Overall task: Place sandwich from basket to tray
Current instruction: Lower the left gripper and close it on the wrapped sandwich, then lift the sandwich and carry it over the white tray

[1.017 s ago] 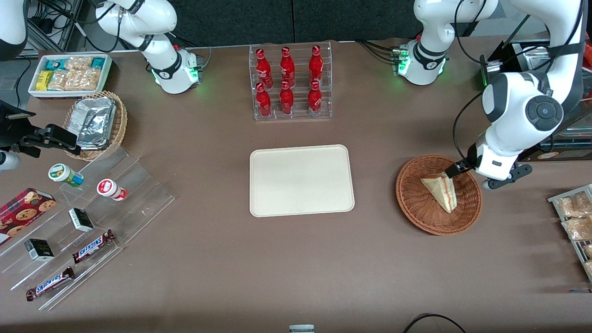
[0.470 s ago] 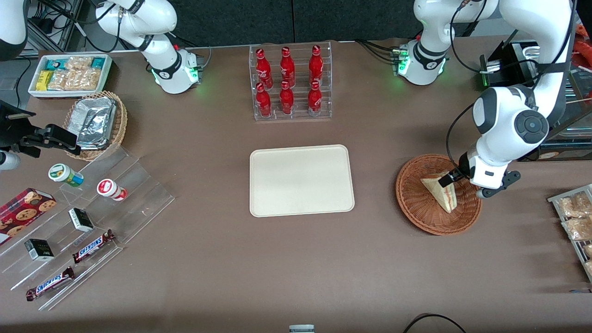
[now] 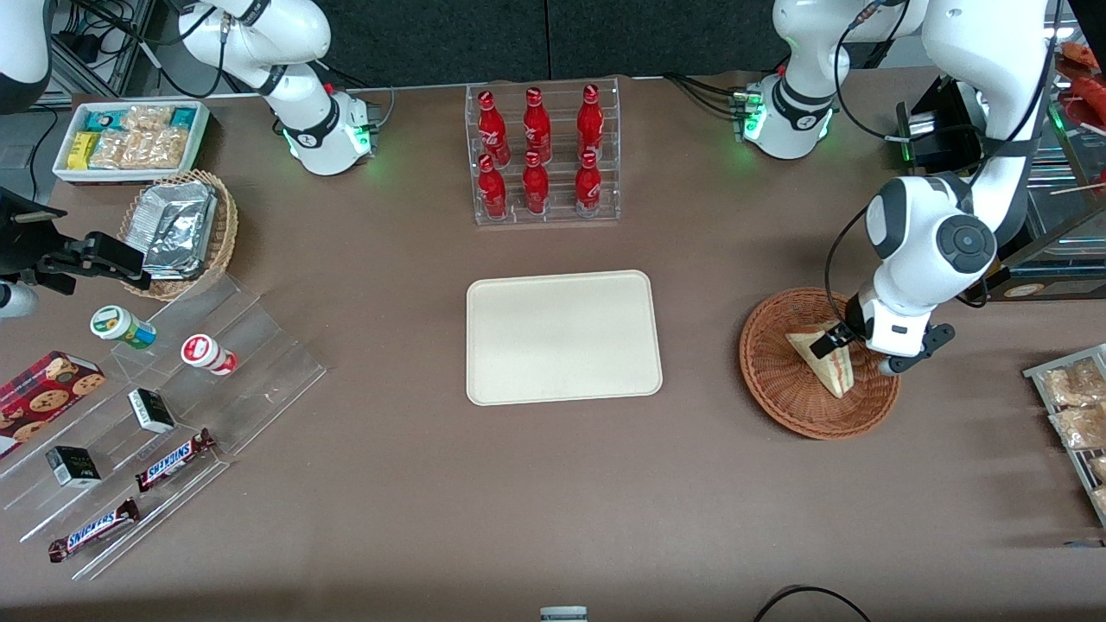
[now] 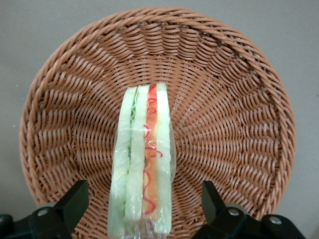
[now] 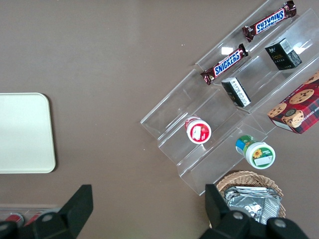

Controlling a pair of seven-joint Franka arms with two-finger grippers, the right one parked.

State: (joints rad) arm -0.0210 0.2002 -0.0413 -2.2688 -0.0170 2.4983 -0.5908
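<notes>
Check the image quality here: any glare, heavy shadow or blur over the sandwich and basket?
Front view: even light, soft shadows, no glare; the gripper sits over the sandwich in the basket. Left wrist view: sandwich sharp, faint wrapper sheen, open jaws either side.

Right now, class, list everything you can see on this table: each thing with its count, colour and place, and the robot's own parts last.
sandwich: one, white with red and green filling, in the basket.
basket: one, reddish-brown wicker, toward the working arm's end.
tray: one, cream, mid-table.
bottles: six, red, in a clear rack, farther from the camera than the tray.
foil packets: silver, in a paler basket toward the parked arm's end.
Snickers bars: two, on clear steps.
gripper: open, fingers straddling the sandwich.
</notes>
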